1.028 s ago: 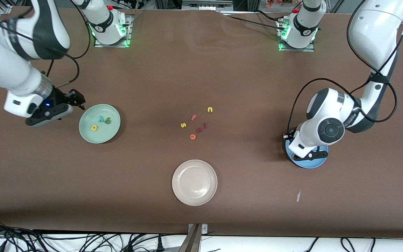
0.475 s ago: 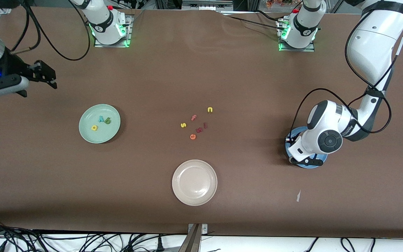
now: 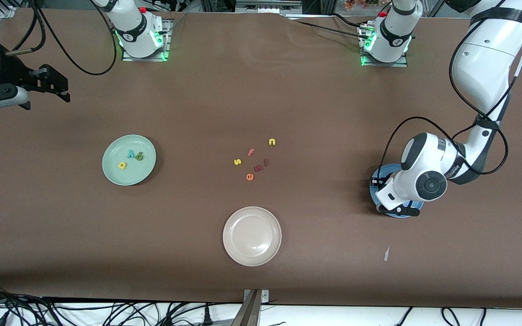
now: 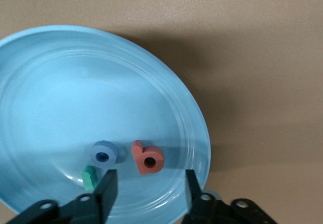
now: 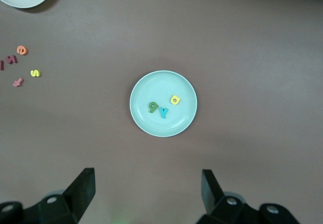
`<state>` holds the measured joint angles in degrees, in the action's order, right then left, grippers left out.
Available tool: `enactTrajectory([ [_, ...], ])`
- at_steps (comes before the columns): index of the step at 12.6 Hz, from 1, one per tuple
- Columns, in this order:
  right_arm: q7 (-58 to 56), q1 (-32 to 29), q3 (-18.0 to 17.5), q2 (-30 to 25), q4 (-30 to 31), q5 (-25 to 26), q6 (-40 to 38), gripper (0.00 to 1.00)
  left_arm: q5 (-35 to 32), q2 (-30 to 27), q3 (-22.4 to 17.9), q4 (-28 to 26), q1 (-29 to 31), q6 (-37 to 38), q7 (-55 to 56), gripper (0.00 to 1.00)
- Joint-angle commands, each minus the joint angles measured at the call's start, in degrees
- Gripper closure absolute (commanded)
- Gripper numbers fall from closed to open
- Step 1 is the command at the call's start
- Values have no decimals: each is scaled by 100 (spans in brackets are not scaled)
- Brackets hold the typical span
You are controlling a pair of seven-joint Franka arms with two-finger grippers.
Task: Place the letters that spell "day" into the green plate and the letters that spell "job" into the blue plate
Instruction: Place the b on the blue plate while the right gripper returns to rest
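The b (image 4: 148,158), o (image 4: 104,153) and j (image 4: 89,177) are seen lying in the blue plate (image 4: 45,82), day (image 5: 162,106) in the green plate (image 5: 144,90). The left gripper (image 4: 147,188) is held low over the b with jaws spread, the right gripper (image 5: 148,189) parked wide open. If the lift is skewed, the b could be clipped and flicked out.

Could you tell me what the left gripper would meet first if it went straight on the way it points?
Probably the red-pink b, lying between the open fingers of the left gripper on the blue plate; depth is unclear.

Blue plate (image 4: 60,82) holding 3 foam letters: blue o (image 4: 104,155), red b (image 4: 148,158), teal j (image 4: 89,177). Left gripper (image 4: 149,188) above the plate, fingers (image 4: 107,189) apart, empty.
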<state>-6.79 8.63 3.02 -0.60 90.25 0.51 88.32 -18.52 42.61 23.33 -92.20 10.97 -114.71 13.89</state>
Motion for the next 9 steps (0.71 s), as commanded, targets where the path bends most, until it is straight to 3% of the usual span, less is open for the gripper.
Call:
enactTrajectory([
  [1,379,-2,-38,51,-166,-25,-209,6,-169,11,40,141,28,97,-79,0],
  [4,530,7,-38,51,-166,-16,-227,3,-126,-435,84,176,20,246,-61,0],
  [9,504,7,-38,103,-218,19,-219,0,-81,-1911,444,247,2,1503,-79,0],
])
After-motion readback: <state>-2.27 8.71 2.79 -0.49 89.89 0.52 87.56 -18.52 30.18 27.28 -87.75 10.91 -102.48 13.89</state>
